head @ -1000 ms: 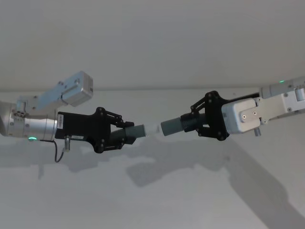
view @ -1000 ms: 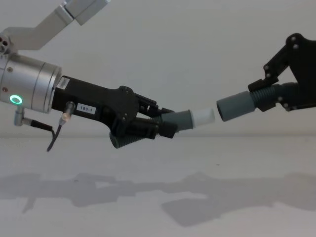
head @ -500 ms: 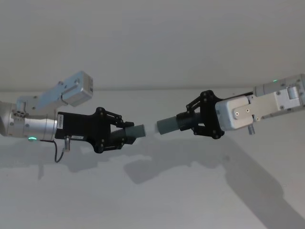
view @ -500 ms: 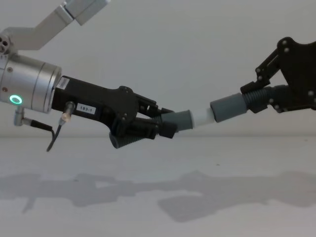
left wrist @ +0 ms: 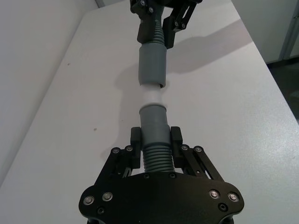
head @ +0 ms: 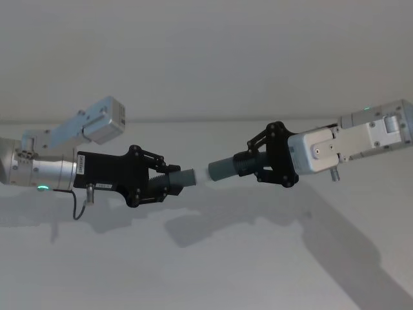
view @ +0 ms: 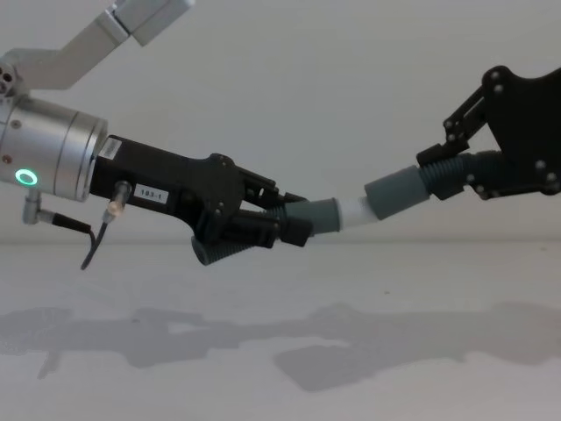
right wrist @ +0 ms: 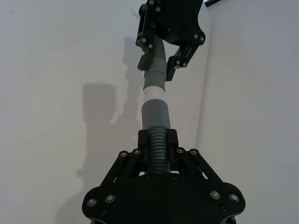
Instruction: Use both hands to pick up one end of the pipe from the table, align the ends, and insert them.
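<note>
Above the bench (view: 280, 307), the left claw (view: 285, 224) clamps the white-tipped pipe (view: 323, 215); the right claw (view: 447, 175) clamps the other pipe (view: 394, 192), its mouth partly over the tip (view: 354, 211).

White matte worktop (head: 213, 271), plain, a few tiny dark specks in the left wrist view. Plain pale wall (head: 206, 58) behind it; the far edge of the worktop meets the wall in a straight horizontal line in head and chest views. Soft grey shadows lie across the worktop's middle, so light comes from above. Past one long edge of the worktop, dark floor (left wrist: 290, 79) and a pale upright panel at that view's corner.
</note>
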{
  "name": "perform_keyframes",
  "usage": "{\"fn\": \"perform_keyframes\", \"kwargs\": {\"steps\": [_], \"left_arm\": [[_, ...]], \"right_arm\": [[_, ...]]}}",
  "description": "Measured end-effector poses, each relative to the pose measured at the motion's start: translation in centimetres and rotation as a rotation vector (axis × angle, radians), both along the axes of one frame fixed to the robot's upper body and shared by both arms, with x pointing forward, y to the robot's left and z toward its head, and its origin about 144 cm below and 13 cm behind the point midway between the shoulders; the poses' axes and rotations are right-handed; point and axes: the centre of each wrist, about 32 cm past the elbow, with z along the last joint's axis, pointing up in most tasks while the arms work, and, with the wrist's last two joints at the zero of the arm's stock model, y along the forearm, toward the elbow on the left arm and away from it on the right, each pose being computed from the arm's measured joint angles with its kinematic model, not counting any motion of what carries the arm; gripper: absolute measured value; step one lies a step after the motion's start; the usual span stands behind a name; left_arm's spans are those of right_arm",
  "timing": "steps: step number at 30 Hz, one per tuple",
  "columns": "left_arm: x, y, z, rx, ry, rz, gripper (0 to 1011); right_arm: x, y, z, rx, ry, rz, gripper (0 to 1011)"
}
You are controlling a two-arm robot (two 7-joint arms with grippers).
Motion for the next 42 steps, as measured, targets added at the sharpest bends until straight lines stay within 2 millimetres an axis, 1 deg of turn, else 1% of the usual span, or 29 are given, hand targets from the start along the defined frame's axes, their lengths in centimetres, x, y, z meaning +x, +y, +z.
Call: {"fn": "perform_keyframes", "kwargs": {"steps": [16,42], "left_arm": [[0.00,-0.08,0.00,-0.001,0.000,-0.002,336],[0.00,-0.08,0.01,-0.002,0.000,-0.002,336]], "right_arm": [[-0.04,0.65,-0.13,0.020,0.025,0.003,214],[-0.09,0.90,-0.21,0.024,0.037,0.000,214]]}}
